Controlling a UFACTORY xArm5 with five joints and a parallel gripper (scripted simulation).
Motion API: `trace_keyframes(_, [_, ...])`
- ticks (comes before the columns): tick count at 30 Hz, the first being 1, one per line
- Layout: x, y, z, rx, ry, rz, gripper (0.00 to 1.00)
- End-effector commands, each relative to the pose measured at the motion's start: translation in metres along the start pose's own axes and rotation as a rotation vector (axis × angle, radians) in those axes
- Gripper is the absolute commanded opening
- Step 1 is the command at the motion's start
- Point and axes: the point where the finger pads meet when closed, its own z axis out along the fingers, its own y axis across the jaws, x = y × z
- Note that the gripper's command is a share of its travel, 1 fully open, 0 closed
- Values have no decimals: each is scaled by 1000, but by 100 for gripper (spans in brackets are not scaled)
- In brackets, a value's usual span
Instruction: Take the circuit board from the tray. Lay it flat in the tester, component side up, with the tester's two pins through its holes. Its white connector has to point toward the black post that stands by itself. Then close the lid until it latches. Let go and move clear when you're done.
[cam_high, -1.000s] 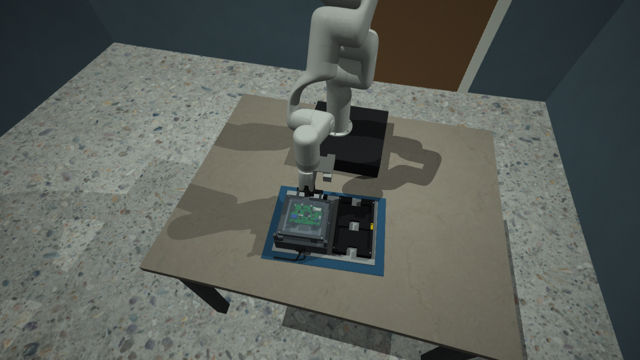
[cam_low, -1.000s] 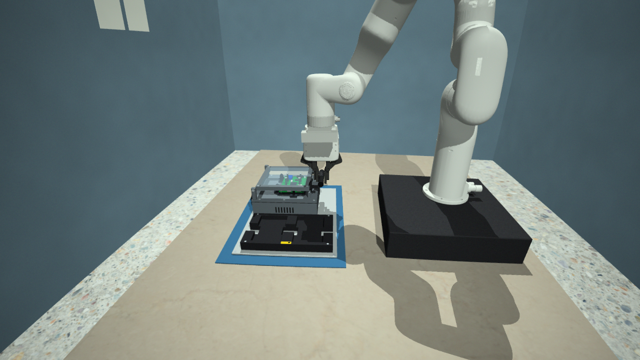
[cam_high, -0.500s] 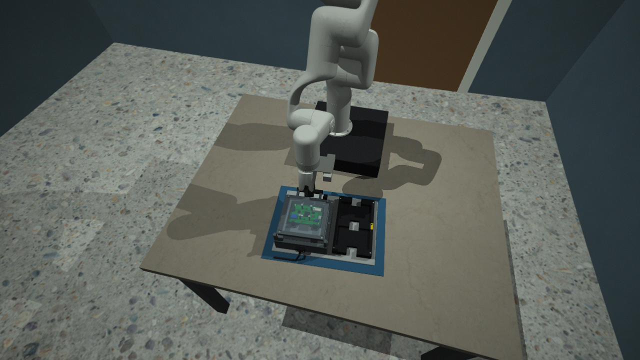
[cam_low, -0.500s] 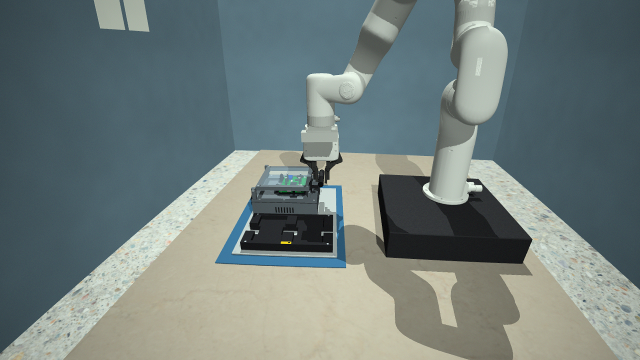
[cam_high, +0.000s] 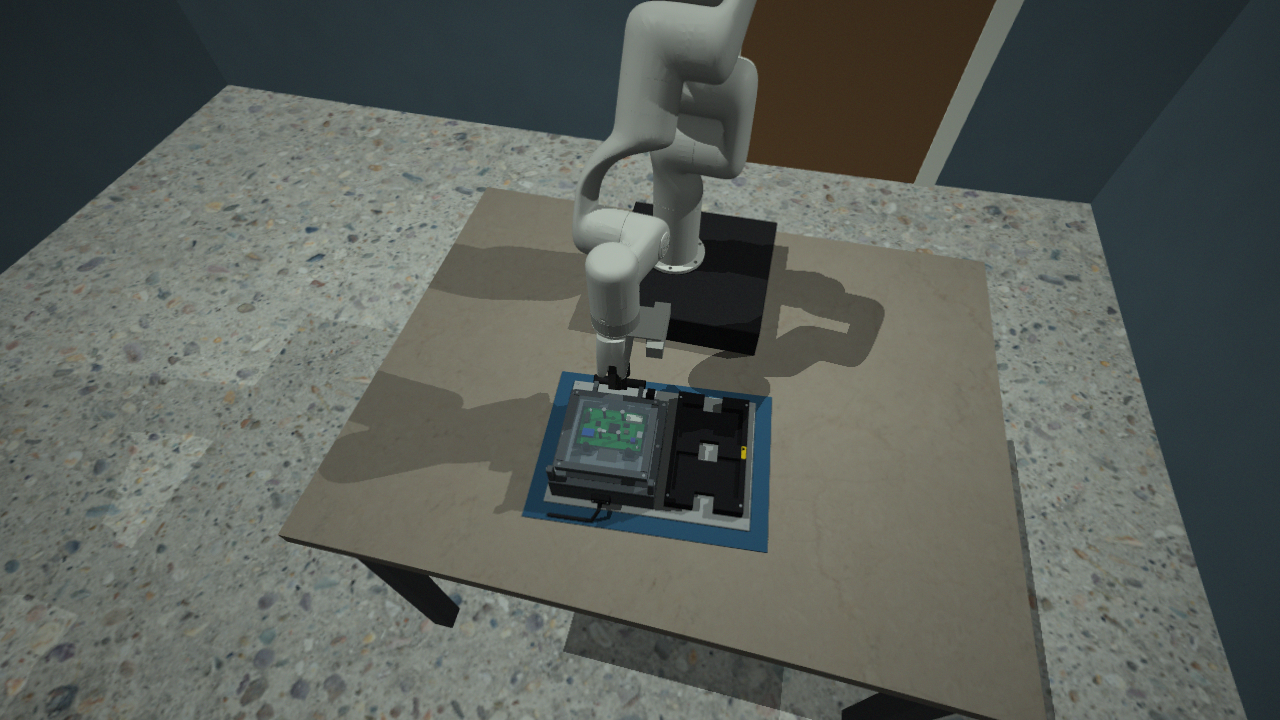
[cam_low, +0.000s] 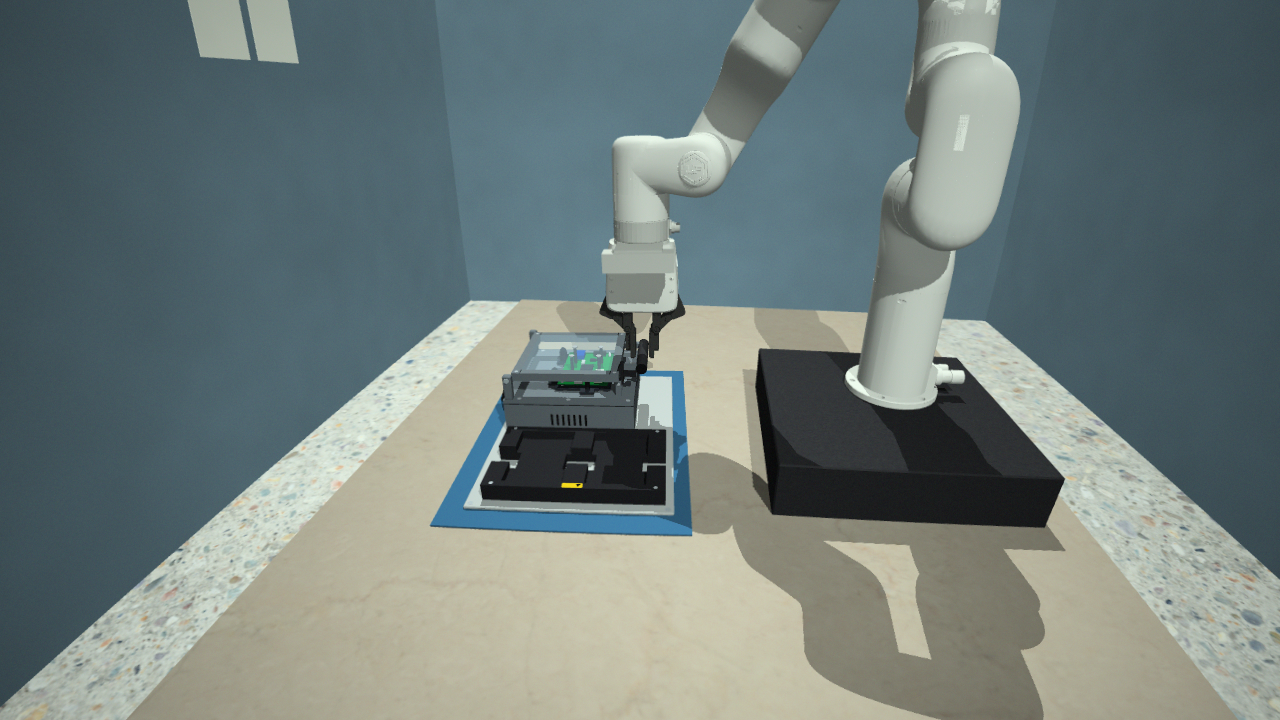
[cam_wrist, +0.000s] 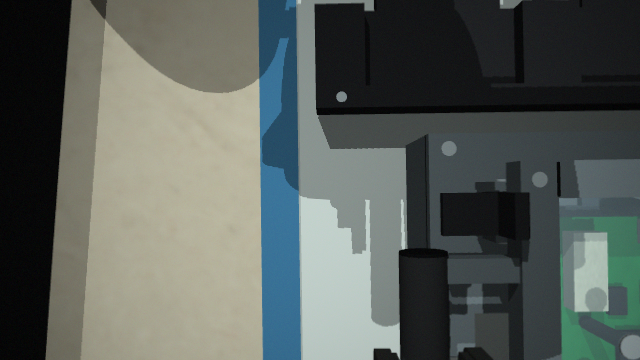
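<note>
The green circuit board lies flat inside the grey tester. The tester's clear lid is down over the board. My gripper hangs upright at the lid's edge on the side toward the robot base, at the dark handle block. Its fingers stand a little apart and hold nothing. A lone black post stands beside that edge. The black tray next to the tester holds no board.
Tester and tray sit on a pale plate over a blue mat. The arm's black base block stands behind them on the beige table.
</note>
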Motion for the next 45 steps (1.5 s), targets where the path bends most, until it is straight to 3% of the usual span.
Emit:
trace_keyframes(1, [0, 1, -15, -3, 0, 0, 24])
trace_keyframes(28, [0, 1, -77, -3, 0, 0, 24])
trace_keyframes(44, [0, 1, -86, -3, 0, 0, 24])
trace_keyframes(45, [0, 1, -86, -3, 0, 0, 100])
